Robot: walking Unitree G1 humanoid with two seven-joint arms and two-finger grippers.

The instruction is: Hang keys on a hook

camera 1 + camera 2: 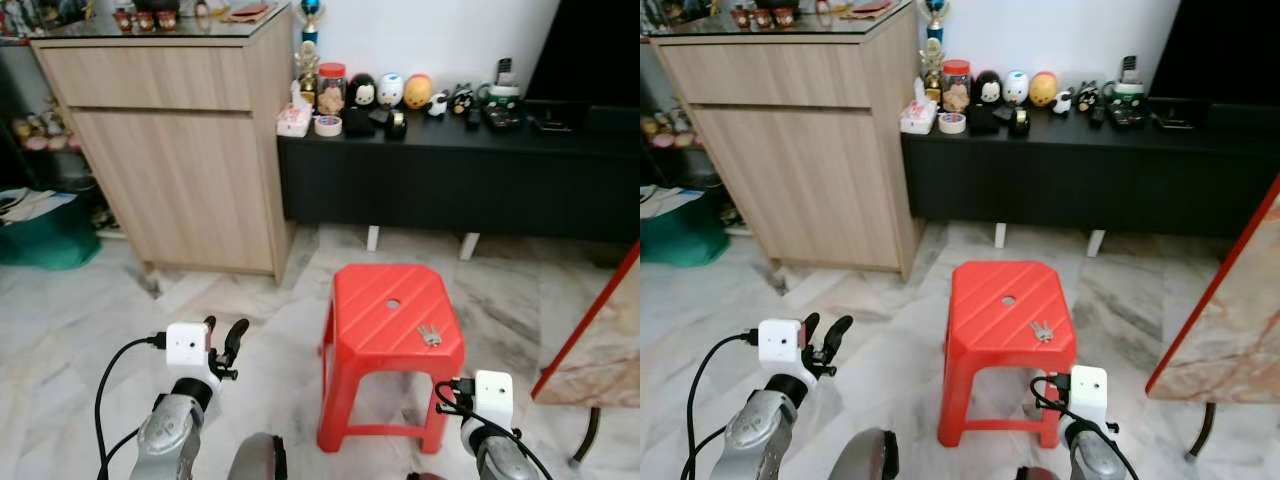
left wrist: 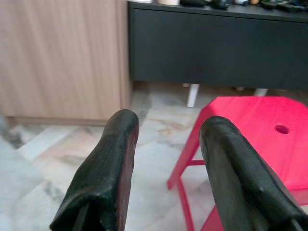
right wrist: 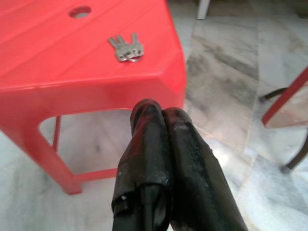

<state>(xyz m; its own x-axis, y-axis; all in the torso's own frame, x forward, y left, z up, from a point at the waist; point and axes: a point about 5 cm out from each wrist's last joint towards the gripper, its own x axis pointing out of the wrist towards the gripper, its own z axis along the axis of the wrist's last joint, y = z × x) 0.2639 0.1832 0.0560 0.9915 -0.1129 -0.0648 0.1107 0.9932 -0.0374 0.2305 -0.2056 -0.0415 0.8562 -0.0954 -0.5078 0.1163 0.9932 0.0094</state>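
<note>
Nothing done yet: keys (image 3: 126, 48) lie on the red stool (image 1: 385, 300); my right claw (image 3: 161, 115) is pressed together, left claw (image 2: 166, 139) apart.

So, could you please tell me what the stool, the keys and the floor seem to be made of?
The stool looks like moulded red plastic: glossy, with ribbed lines and a round hole in the seat. The keys look like bare silvery metal, dull grey. The floor seems to be polished marble or marble-look tile, pale with grey veins.
</note>
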